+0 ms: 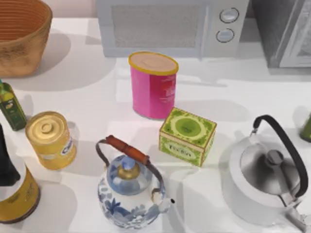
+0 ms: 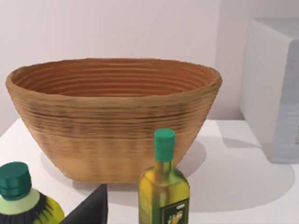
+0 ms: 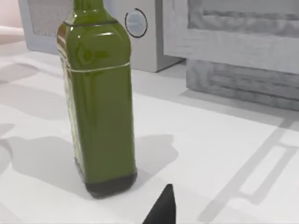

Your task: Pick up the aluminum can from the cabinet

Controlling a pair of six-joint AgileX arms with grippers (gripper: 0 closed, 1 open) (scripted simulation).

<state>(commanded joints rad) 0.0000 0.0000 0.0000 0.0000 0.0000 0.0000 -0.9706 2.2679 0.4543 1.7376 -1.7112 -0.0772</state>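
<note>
**Task object.** The aluminum can [image 1: 50,140], gold-coloured with a ringed lid, stands upright on the table [image 1: 97,97] near its left edge. It is not in the cabinet [image 1: 286,34], which sits at the far right corner, well apart from the can.

**Left edge.** An olive oil bottle [image 1: 10,107] with a green cap stands beyond the can. A white and golden-yellow container [image 1: 17,194] stands at the near left corner. A wicker basket [image 1: 22,36] occupies the far left corner.

**Far edge.** A microwave [image 1: 170,26] stands between the basket and the cabinet.

**Centre.** A pink canister with a yellow lid [image 1: 153,87] stands upright in front of the microwave. A green tea box [image 1: 187,136] lies just beside it, toward the near edge. A blue-and-white teapot [image 1: 129,194] with a brown handle stands at the near edge, between the can and a silver kettle [image 1: 265,179]. The kettle occupies the near right corner.

**Right edge.** A green bottle [image 1: 306,128] stands upright beyond the kettle.

**Left gripper.** In the left wrist view, a dark wedge is probably part of the left gripper [image 2: 88,207]. It sits near the olive oil bottle [image 2: 163,186], facing the basket [image 2: 112,121]. Whether it is open or closed cannot be determined.

**Right gripper.** In the right wrist view, a dark tip of the right gripper [image 3: 161,207] sits near the base of the green bottle [image 3: 98,102], facing the cabinet [image 3: 243,46]. Its state cannot be determined either.
</note>
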